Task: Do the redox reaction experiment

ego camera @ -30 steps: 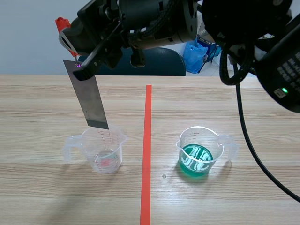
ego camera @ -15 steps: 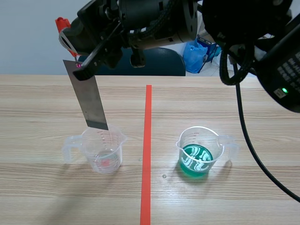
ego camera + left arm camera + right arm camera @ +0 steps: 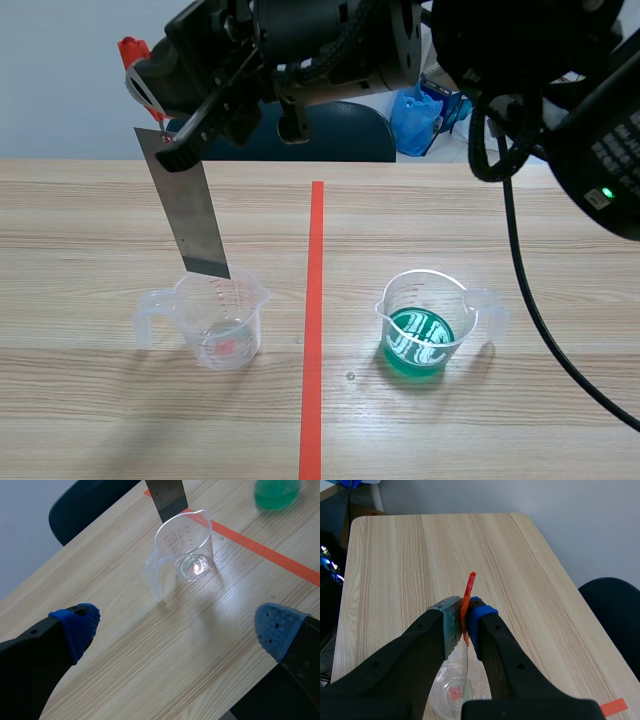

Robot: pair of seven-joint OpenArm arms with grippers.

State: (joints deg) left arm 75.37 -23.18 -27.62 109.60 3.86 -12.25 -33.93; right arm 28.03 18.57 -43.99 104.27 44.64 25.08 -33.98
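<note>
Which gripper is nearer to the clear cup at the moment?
Right. The right gripper hangs directly above the clear cup, its fingers shut on a red clip that holds the metal strip, whose lower end nears the rim. The left gripper is open, with the cup well ahead of it.

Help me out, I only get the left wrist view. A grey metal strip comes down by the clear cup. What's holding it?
Observer: The right claw, shut on a red clip that grips the top of the metal strip.
Visitor: And that green blob at the edge?
Observer: That is a second cup, with a handle and some green liquid low in it. It stands across the tape line.
Visitor: Does the strip hang straight?
Observer: No, it is tilted, with its lower end about at the rim of the clear cup.
</note>
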